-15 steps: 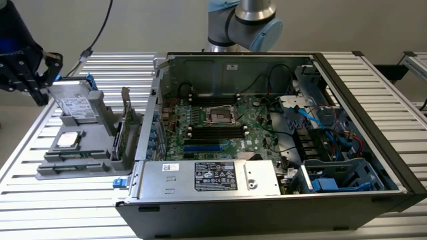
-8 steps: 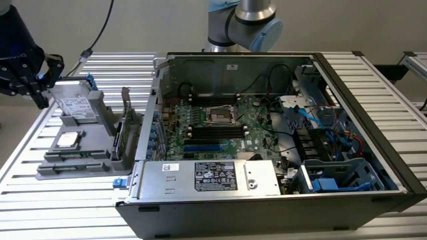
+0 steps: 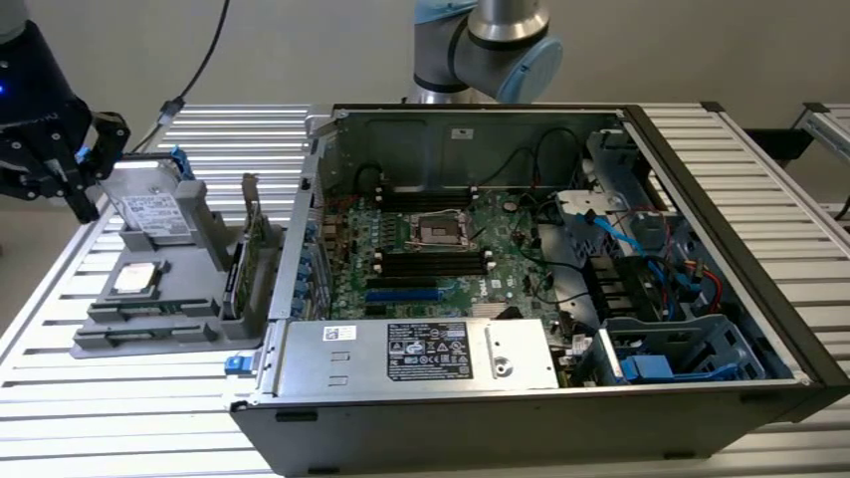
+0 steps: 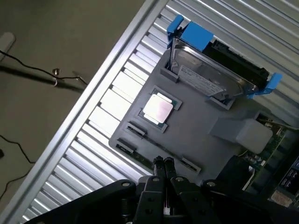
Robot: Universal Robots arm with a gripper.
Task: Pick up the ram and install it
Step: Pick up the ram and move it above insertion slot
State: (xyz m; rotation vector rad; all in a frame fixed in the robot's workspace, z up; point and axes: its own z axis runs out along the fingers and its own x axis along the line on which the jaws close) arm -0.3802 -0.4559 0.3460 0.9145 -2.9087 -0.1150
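Dark-green ram (image 4: 140, 160): a thin strip lying along one edge of the grey holder tray (image 4: 201, 135), between two small end clips. It is on the far side of the processor chip (image 4: 159, 109) from the hard drive (image 4: 205, 77) with its blue brackets.

End effector (image 4: 163, 161): black, its fingers pressed together with nothing between them. In the wrist view the tips sit over the ram's stretch of the tray edge. In the exterior view the end effector (image 3: 80, 194) hangs raised at the tray's hard-drive end, apart from the ram.

Slatted metal table (image 3: 159, 418): carries the tray on the exterior view's left and the open computer case (image 3: 531, 418) beside it, with the motherboard (image 3: 452, 239) and its long black slots (image 3: 432, 262) exposed.
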